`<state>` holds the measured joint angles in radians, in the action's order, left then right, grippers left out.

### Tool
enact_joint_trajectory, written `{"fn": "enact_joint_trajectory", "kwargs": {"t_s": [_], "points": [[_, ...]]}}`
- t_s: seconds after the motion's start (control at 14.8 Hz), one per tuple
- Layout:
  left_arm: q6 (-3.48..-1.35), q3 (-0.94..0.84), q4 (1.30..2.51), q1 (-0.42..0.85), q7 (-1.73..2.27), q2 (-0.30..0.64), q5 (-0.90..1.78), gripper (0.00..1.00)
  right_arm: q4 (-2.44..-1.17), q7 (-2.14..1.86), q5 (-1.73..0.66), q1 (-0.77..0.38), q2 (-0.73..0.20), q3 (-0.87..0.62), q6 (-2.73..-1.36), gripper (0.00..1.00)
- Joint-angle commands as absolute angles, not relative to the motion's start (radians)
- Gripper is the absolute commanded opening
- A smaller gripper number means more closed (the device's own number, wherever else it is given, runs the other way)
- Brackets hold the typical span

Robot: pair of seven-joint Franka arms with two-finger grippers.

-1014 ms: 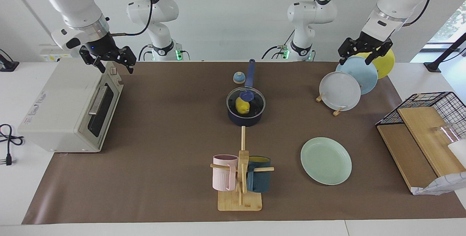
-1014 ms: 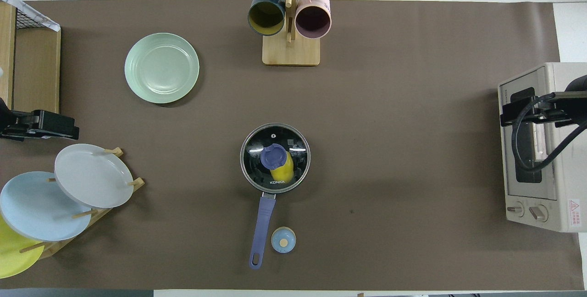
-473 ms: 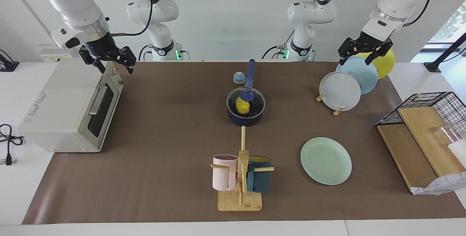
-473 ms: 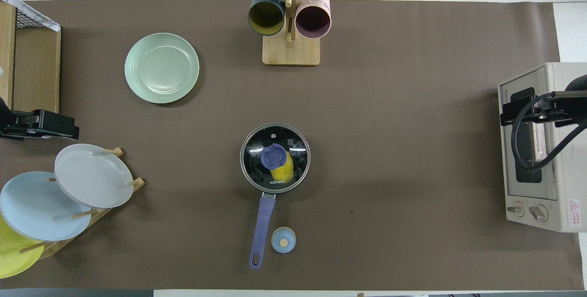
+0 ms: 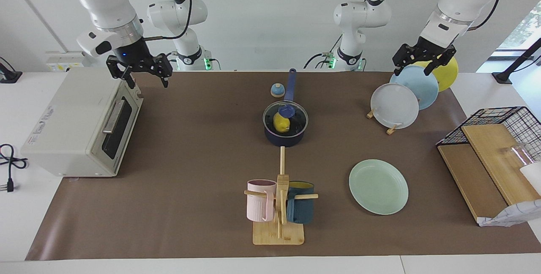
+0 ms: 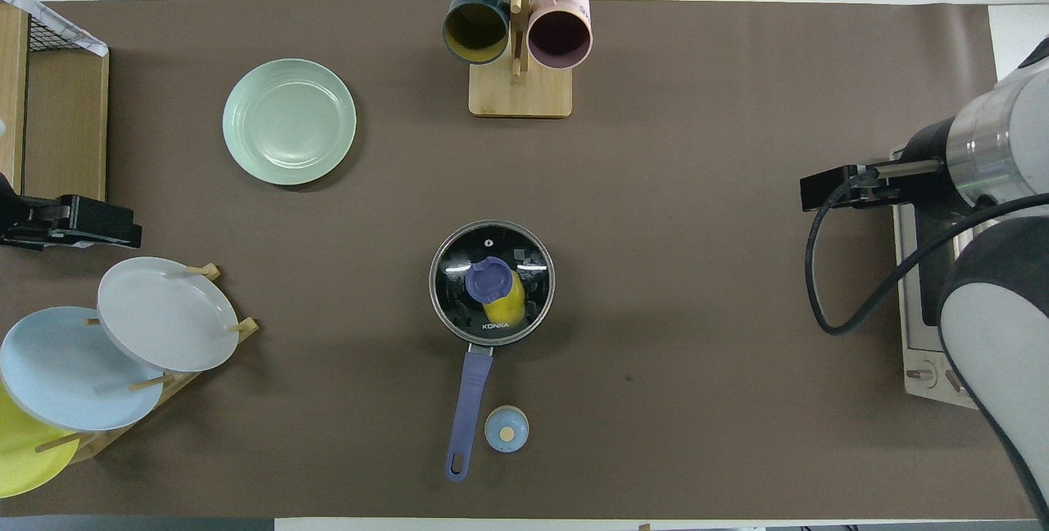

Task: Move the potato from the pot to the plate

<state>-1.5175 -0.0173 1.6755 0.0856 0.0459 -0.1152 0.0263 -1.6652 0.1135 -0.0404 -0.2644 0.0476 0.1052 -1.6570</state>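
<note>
Right gripper (image 5: 143, 77) fingers spread over toaster edge | left gripper (image 5: 416, 66) spread above plate rack | yellow potato (image 5: 281, 122) inside lidded navy pot (image 5: 285, 134)

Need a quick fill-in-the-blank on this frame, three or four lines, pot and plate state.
1. The potato lies inside the ____.
2. The pot is covered by a glass ____.
3. The mint-green plate holds ____.
4. The right gripper hangs by the toaster oven; the left gripper is over the ____ rack.

Missing: pot; lid; nothing; plate
</note>
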Motion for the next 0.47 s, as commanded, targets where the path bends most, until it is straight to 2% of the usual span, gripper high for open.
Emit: {"fn": "enact_joint_trajectory", "kwargs": {"t_s": [0.0, 0.2, 0.34, 0.41], "points": [[-1.536, -0.021, 1.687, 0.083, 0.06, -0.124, 0.034, 1.0, -1.568, 0.217, -0.075, -0.311, -0.036, 0.072, -1.645, 1.0], [-1.536, -0.021, 1.687, 0.081, 0.06, -0.124, 0.034, 1.0, -1.36, 0.378, -0.054, -0.441, -0.231, 0.064, -1.586, 1.0], [-1.537, -0.021, 1.69, 0.083, 0.064, -0.126, 0.034, 1.0, -1.296, 0.502, -0.054, -0.532, -0.329, 0.064, -1.604, 1.0], [-1.536, -0.021, 1.69, 0.084, 0.066, -0.126, 0.034, 1.0, -1.289, 0.579, -0.052, -0.593, -0.368, 0.064, -1.655, 1.0]]}}
